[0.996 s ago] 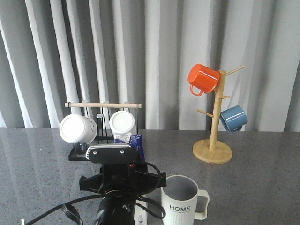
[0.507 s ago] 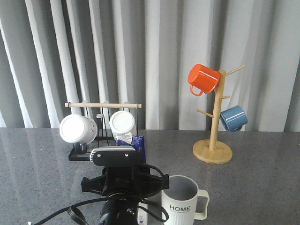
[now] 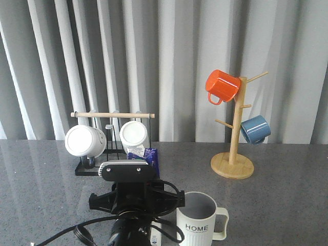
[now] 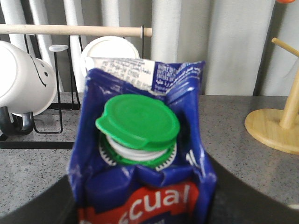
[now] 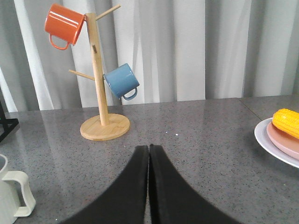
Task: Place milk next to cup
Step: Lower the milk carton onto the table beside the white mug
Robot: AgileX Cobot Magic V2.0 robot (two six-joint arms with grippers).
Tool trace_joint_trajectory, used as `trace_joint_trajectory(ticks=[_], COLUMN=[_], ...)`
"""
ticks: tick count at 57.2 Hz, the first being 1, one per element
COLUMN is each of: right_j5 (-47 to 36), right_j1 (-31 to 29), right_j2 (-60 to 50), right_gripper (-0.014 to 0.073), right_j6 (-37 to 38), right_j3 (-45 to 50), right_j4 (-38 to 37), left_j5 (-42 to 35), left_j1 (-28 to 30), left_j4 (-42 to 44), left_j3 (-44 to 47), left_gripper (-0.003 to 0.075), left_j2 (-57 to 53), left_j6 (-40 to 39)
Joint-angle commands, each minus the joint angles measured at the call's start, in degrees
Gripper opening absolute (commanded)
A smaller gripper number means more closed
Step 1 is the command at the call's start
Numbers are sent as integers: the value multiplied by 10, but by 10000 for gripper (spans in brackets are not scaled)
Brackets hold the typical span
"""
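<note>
Lower left-center of the front view: left arm is holding the milk point(image 3: 149, 157) upright, its blue top peeking over the wrist camera housing. Left gripper point(image 4: 140, 212) is clamping the carton high on its sides, green cap point(image 4: 138, 119) facing the lens. Just right of it, the cup point(image 3: 197, 222) is sitting at bottom center, handle pointing right. Looks like the set-down step; next move likely calls for lowering and releasing without bumping the cup. Right gripper point(image 5: 148, 184) is idling, fingers pressed together.

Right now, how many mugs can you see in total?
5: two white mugs on the black rack, orange mug and blue mug on the wooden tree, HOME cup in front.
</note>
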Motion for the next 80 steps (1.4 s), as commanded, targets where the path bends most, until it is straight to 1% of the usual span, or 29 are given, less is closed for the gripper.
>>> trace_joint_trajectory(ticks=[1, 12, 20, 26, 39, 41, 42, 56, 65, 71, 80], right_j5=[-40, -41, -41, -41, -41, -41, -41, -41, -41, -40, -40], right_j1=[-2, -2, -2, -2, -2, -2, -2, -2, -2, -2, -2], right_j2=[1, 1, 1, 1, 1, 1, 1, 1, 1, 1, 1], right_gripper=[-3, -3, -3, -3, -3, -3, -3, -3, -3, -3, -3], right_j6=[0, 0, 0, 0, 0, 0, 0, 0, 0, 0, 0], right_j3=[-16, -16, -16, -16, -16, -16, -16, -16, -16, -16, -16], right_j4=[0, 0, 0, 0, 0, 0, 0, 0, 0, 0, 0], left_j5=[15, 8, 22, 21, 23, 23, 24, 39, 41, 44, 59], left_j1=[-1, -1, -1, -1, -1, -1, -1, -1, -1, -1, -1], left_j4=[-21, -21, -21, -21, -26, -26, -26, -25, -16, -13, 27], left_j3=[-5, -5, -5, -5, -5, -5, -5, -5, -5, -5, -5], left_gripper=[255, 258, 315, 405, 692, 729, 735, 720, 713, 712, 696], left_j2=[-12, -13, -19, -25, -36, -36, -36, -50, -80, -107, -160], left_j6=[4, 5, 17, 21, 21, 21, 21, 22, 48, 51, 50])
